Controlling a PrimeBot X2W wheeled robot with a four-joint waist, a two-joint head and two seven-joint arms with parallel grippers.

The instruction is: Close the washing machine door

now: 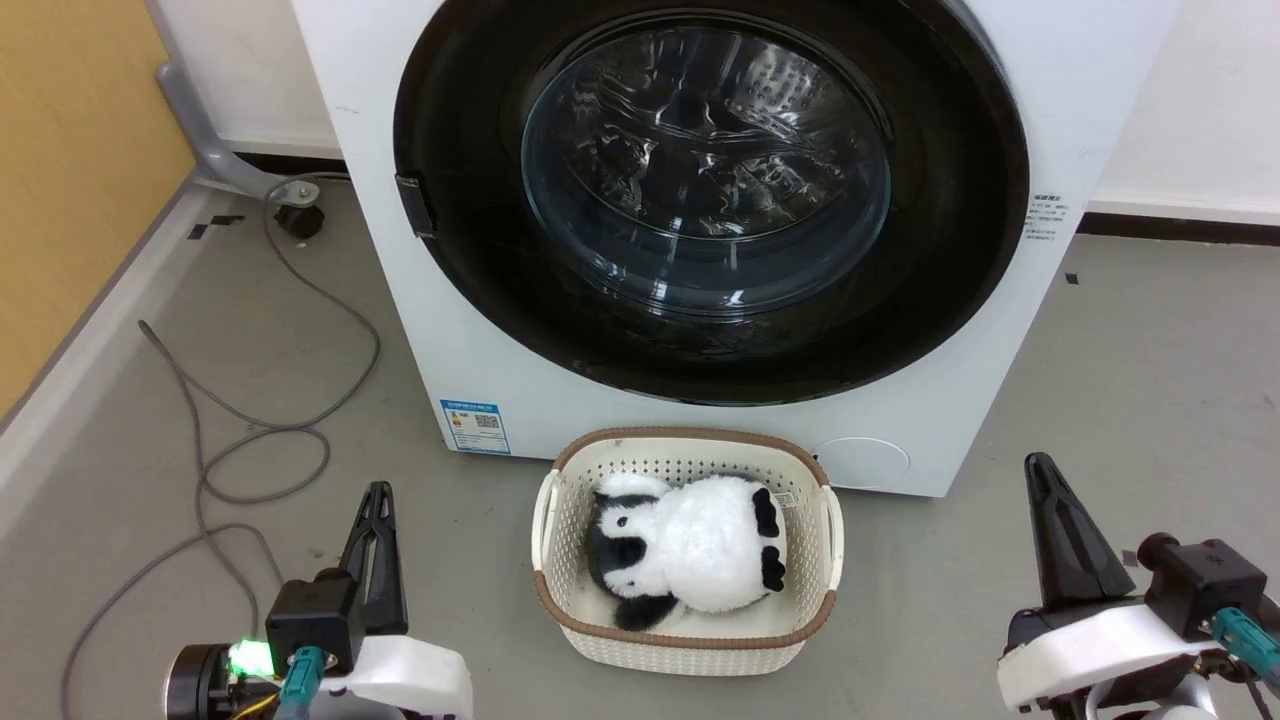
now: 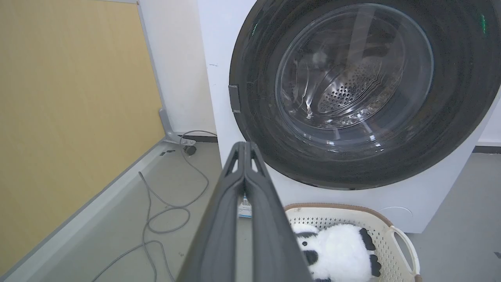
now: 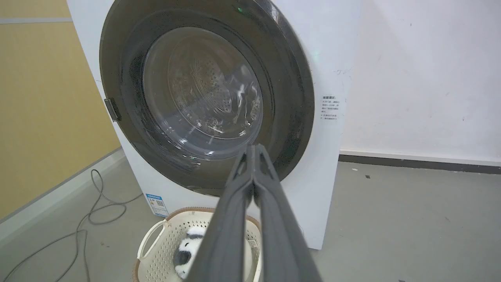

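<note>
Sitting flush on washing machine (image 1: 470,340), black door (image 1: 710,190)

- Washing machine (image 1: 560,410): white, with a small blue sticker (image 1: 475,427).
- Door (image 1: 460,200): glossy black ring, clear glass centre.
- Basket (image 1: 690,655): cream, dotted with holes, brown rim.
- Toy panda (image 1: 700,545): white with black patches.
- Floor (image 1: 1100,400): grey.
- Side panel (image 1: 70,150): yellow.

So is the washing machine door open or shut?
Shut. The washing machine door sits flush against the washing machine front, with the drum seen through its glass.

blue sticker (image 1: 475,427) on washing machine (image 1: 450,340) — illegible, black print (image 1: 1048,222) likewise
</note>
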